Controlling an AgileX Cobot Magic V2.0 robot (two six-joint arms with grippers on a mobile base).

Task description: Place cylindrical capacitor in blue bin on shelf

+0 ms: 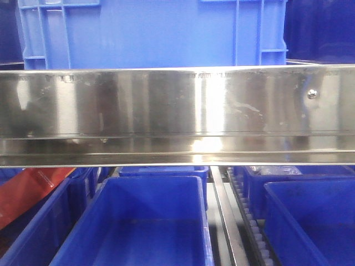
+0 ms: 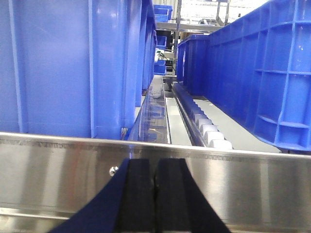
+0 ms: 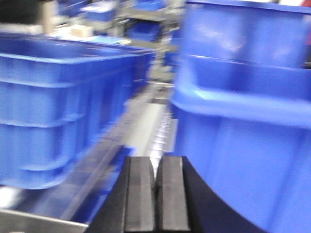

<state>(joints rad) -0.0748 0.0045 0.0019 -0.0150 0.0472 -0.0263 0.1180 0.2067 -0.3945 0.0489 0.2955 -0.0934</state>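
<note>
The cylindrical capacitor is out of view in every frame. The shelf shows as a wide shiny steel front rail (image 1: pixel 177 116) across the front view, with an open blue bin (image 1: pixel 138 227) on the tier below it. My left gripper (image 2: pixel 155 167) is shut with nothing between its black pads, close in front of a steel shelf rail (image 2: pixel 58 170). My right gripper (image 3: pixel 156 167) is also shut and empty, hanging above a roller track (image 3: pixel 163 136) between two blue bins. That view is blurred.
A large blue crate (image 1: pixel 152 33) sits on the upper tier. More blue bins (image 1: pixel 310 216) fill the lower tier, split by a roller track (image 1: pixel 249 221). Something red-orange (image 1: pixel 28 191) lies at lower left. Tall blue crates (image 2: pixel 63 68) (image 2: pixel 262 73) flank a roller lane (image 2: pixel 204 126).
</note>
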